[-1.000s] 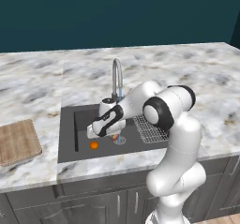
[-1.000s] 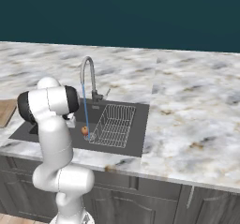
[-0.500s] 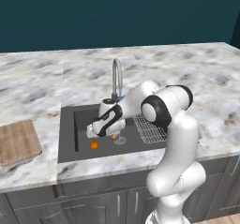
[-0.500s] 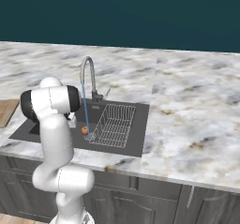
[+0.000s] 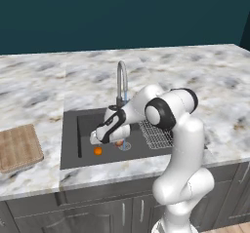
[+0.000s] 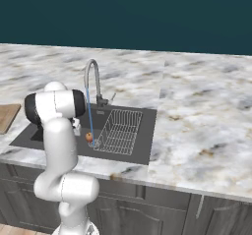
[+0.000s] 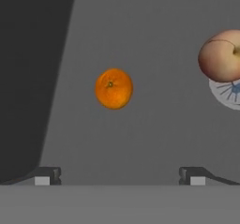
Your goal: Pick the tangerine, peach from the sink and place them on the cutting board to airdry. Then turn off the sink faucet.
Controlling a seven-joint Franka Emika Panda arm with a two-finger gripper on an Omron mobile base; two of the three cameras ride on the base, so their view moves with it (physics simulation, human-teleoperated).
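The pincer (image 5: 96, 140) hangs low inside the sink (image 5: 85, 125), its two fingertips (image 7: 47, 176) standing wide apart with nothing between them. In the hand view the tangerine (image 7: 114, 88) lies on the grey sink floor ahead of the pincer, roughly centred between the tips and clear of both. The peach (image 7: 222, 56) sits off to one side of the pincer, well apart from the tangerine, resting at the edge of the round drain (image 7: 227, 93).

From the left base view the tangerine (image 5: 98, 151) lies just below the pincer, and the peach (image 5: 118, 142) is beside it under the arm. The faucet (image 5: 121, 83) rises behind the pincer, a thin blue stream (image 6: 89, 113) running from its spout. The wire rack (image 6: 119, 131) lies on the far side of the peach from the pincer. The cutting board (image 5: 18, 146) lies on the counter (image 5: 205, 81), well away from the pincer, past the sink's edge.
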